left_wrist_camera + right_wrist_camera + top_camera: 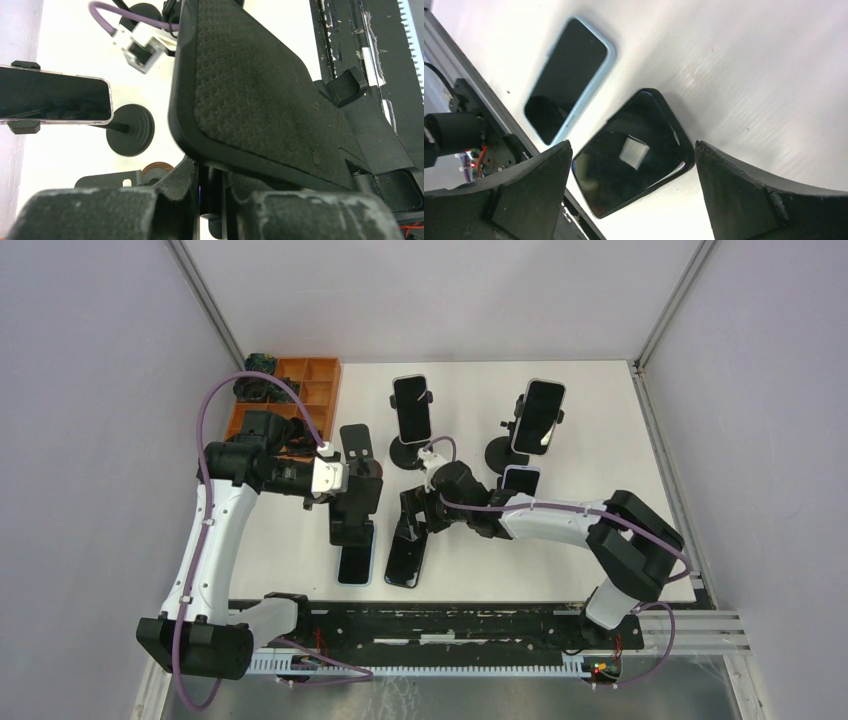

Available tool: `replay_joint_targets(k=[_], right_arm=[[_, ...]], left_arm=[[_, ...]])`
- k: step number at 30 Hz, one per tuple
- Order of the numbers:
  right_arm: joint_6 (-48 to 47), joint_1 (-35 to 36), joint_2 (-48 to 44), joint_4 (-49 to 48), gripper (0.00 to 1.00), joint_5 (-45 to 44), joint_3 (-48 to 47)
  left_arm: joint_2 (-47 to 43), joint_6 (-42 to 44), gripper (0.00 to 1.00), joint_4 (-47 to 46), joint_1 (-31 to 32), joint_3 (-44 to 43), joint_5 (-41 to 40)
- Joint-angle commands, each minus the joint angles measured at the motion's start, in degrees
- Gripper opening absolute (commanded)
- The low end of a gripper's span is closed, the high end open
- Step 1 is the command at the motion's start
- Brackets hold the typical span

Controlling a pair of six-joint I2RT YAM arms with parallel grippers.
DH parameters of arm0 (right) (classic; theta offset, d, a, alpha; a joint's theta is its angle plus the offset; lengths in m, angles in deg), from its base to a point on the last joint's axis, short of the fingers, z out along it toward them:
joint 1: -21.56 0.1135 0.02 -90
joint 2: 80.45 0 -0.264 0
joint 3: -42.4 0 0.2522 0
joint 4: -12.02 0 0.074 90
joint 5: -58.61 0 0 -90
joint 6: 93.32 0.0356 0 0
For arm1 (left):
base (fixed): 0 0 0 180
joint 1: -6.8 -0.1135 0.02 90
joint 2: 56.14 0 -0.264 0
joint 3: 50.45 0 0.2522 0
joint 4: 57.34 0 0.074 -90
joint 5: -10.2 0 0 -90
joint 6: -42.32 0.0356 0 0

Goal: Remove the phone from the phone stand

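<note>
My left gripper (352, 492) is shut on the lower part of a black phone stand (260, 95), whose textured plate fills the left wrist view above my fingers (90, 215). No phone sits on that stand. A phone in a light-blue case (356, 566) lies flat on the table just in front of it, and also shows in the right wrist view (566, 95). My right gripper (634, 147) is open, hovering over a black phone (619, 175) that lies flat (405, 560) beside the blue one. Two more phones stand upright on stands at the back (412, 408) (540, 417).
An orange compartment tray (305, 390) sits at the back left. Another empty black stand plate (355, 445) stands behind my left gripper. A small phone (521, 480) sits near the right arm's forearm. The black base rail (450, 625) runs along the near edge.
</note>
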Motion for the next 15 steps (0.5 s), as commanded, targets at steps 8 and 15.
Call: replay_joint_targets(k=[8,15], right_arm=[[-5.62,0.07,-13.74,0.49,0.98,0.5,-4.45],[1.9,0.14,-26.96,-16.56,0.97,14.27,5.18]], left_arm=[[-0.01,0.19,0.02,0.71,-0.1,-0.54,3.58],[-0.33,1.7,0.02,0.88,-0.11,-0.58,4.91]])
